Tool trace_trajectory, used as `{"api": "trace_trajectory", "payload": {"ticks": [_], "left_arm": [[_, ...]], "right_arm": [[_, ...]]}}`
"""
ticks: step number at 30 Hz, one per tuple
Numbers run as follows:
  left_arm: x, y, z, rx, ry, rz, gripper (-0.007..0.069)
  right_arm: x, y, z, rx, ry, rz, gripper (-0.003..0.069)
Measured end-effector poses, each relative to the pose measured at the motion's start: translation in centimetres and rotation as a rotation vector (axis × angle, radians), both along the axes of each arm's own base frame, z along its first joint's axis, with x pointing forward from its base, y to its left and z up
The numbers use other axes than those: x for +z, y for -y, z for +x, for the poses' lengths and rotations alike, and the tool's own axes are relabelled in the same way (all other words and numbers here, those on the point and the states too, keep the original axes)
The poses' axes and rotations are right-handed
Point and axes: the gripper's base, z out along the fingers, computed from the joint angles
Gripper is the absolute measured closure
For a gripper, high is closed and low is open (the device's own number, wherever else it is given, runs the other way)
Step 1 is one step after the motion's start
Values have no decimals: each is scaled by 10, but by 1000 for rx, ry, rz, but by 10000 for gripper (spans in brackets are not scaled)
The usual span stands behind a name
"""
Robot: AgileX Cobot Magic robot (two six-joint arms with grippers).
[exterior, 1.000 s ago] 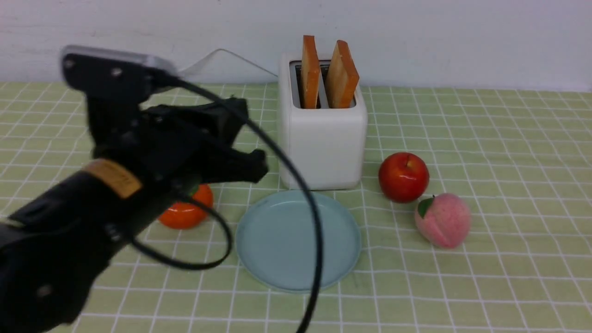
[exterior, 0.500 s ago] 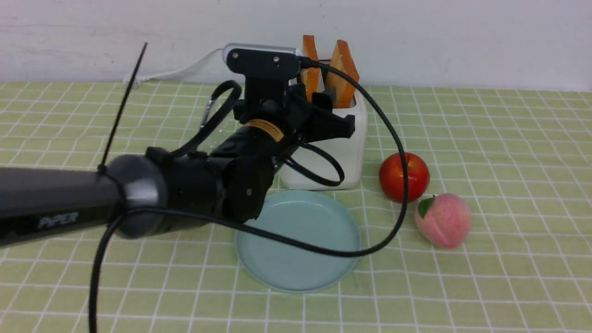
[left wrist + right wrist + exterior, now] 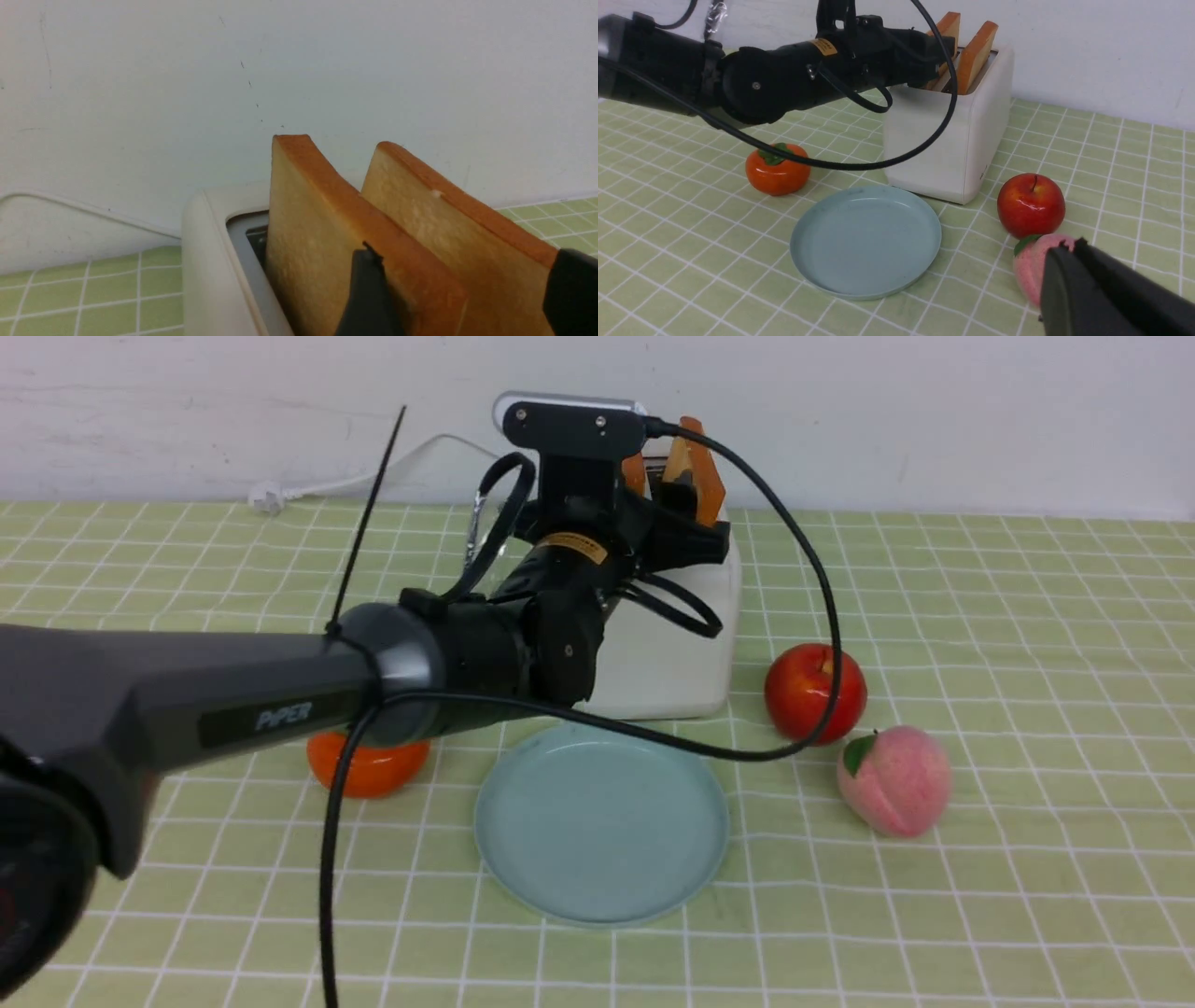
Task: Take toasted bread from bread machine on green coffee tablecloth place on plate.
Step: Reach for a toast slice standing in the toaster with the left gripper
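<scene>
The white bread machine (image 3: 663,644) stands at the back on the green coffee tablecloth (image 3: 1027,616). Two slices of toasted bread (image 3: 707,476) stand upright in its slots. In the left wrist view the left slice (image 3: 303,233) and the right slice (image 3: 448,233) stand at the lower right. My left gripper (image 3: 677,495) is open at the slices' near edge. It also shows in the left wrist view (image 3: 462,261), with one finger before the left slice and the other past the right slice. The pale blue plate (image 3: 597,821) lies empty in front of the toaster. My right gripper (image 3: 1069,246) is shut and high above the table.
A red apple (image 3: 814,691) and a pink peach (image 3: 894,779) lie right of the plate. An orange persimmon (image 3: 369,765) lies to its left, under my left arm. The toaster's white cord (image 3: 308,490) runs along the wall behind.
My left arm has swung from the front left, up and right, to the toaster top. Its open gripper has reached the bread slices. The bread, plate and fruit have not moved.
</scene>
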Motion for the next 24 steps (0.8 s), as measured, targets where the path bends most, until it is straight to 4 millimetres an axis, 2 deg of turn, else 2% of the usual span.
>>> {"api": "trace_trajectory", "payload": {"ticks": [6,9,10,12,13,14,16,21,24], "left_arm": [[-13,-1,14,43,-21,37,216],[-11,-4,18,59,-22,23,298],[-10,-4,18,59,-20,22,304],[-8,-4,19,62,-14,16,389],[-7,-4,19,62,-13,15,396],[-7,-4,19,63,-12,15,464],[-7,-4,19,64,-10,16,517],[-7,-4,19,68,-1,44,517],[6,-6,16,71,28,68,517]], "right_arm": [[0,0,0,0,0,1,655],[0,0,0,1,0,2,654],[0,0,0,1,0,2,654],[0,0,0,2,3,-5,652],[0,0,0,3,4,-6,651],[0,0,0,4,8,-13,650],[0,-1,0,8,8,-5,648],[1,-2,-1,16,8,16,646],[2,-2,-1,20,14,10,645]]}}
